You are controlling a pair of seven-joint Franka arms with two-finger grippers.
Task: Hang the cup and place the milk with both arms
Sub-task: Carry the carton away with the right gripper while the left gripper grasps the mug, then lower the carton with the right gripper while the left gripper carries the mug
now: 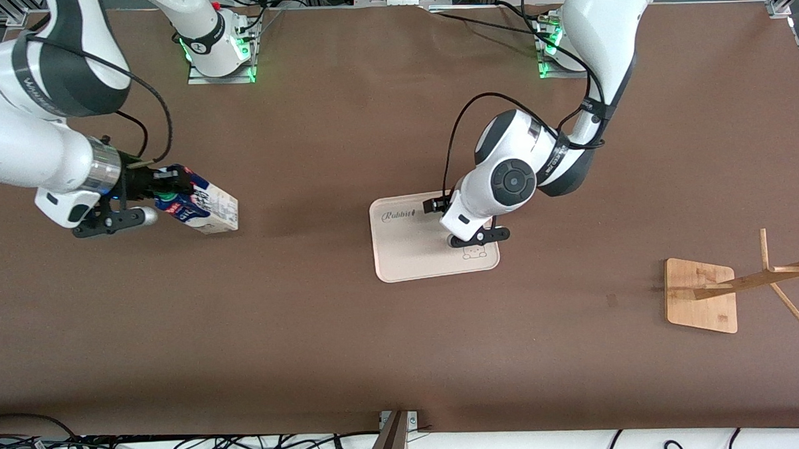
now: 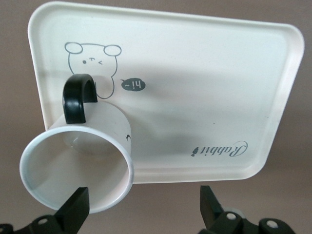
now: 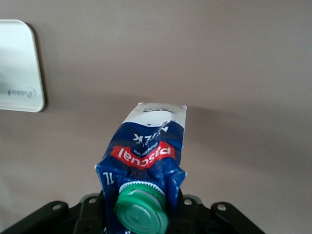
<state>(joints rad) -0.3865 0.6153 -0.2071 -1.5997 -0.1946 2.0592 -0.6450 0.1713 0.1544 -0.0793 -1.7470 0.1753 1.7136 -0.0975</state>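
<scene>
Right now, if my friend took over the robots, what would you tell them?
Right gripper: shut on the milk, tilted in the air over the table's right-arm end.
Left gripper: open, low over the tray, its fingers straddling the cup's rim, not yet closed.
The cup stands on the tray; the wooden rack stands bare at the left arm's end.
Done: milk picked up.
Left: grip the cup, hang it, place the milk.

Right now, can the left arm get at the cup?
Probably yes: the left hand hangs open over the tray, one finger inside the cup rim, nothing between.
</scene>
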